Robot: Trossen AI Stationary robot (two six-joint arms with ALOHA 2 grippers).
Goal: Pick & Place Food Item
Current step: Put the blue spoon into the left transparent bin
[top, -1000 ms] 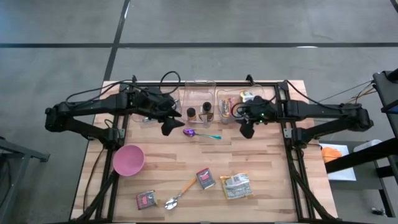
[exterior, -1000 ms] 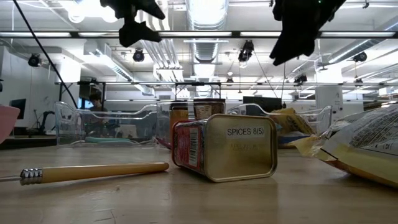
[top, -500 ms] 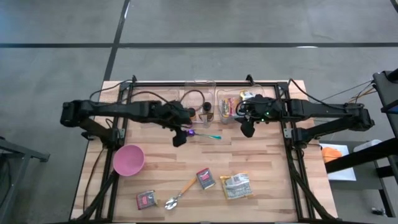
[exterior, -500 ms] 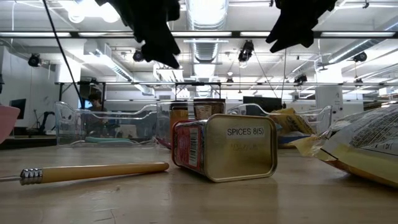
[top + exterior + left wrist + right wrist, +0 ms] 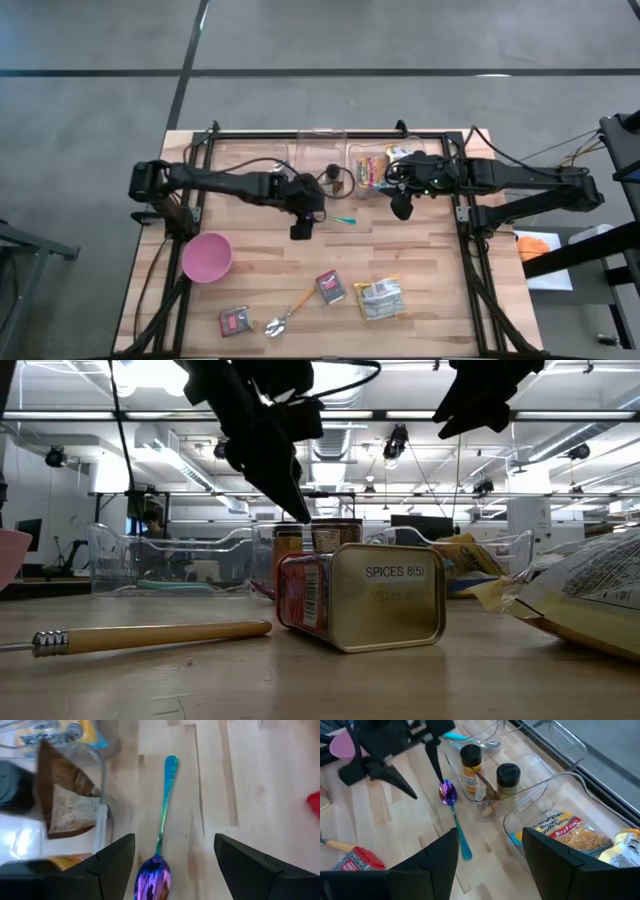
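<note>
My left gripper [image 5: 301, 224] hangs open over the table's middle, above an iridescent purple-and-teal spoon [image 5: 161, 835] that lies flat on the wood. Its fingers stand on either side of the spoon's bowl [image 5: 152, 883] without touching it. My right gripper [image 5: 402, 206] hangs open and holds nothing, beside the clear bin [image 5: 352, 158] at the far edge, which holds a yellow noodle packet [image 5: 563, 832]. A red spice tin [image 5: 360, 596] lies on its side near the front. A yellow food packet [image 5: 379, 298] lies flat to its right.
Two spice jars [image 5: 471, 763] stand in the neighbouring clear bin. A pink bowl [image 5: 207, 257] sits at the near left, with a small red tin [image 5: 236, 320] and a wooden-handled spoon [image 5: 290, 312] at the front edge. Bare wood lies between the iridescent spoon and the front items.
My left gripper has swung from the far left bins toward the table's middle and near side. It has come down and rolled about its own axis, and now hangs over the iridescent spoon. Its fingers have stayed open. Nothing on the table has moved.
</note>
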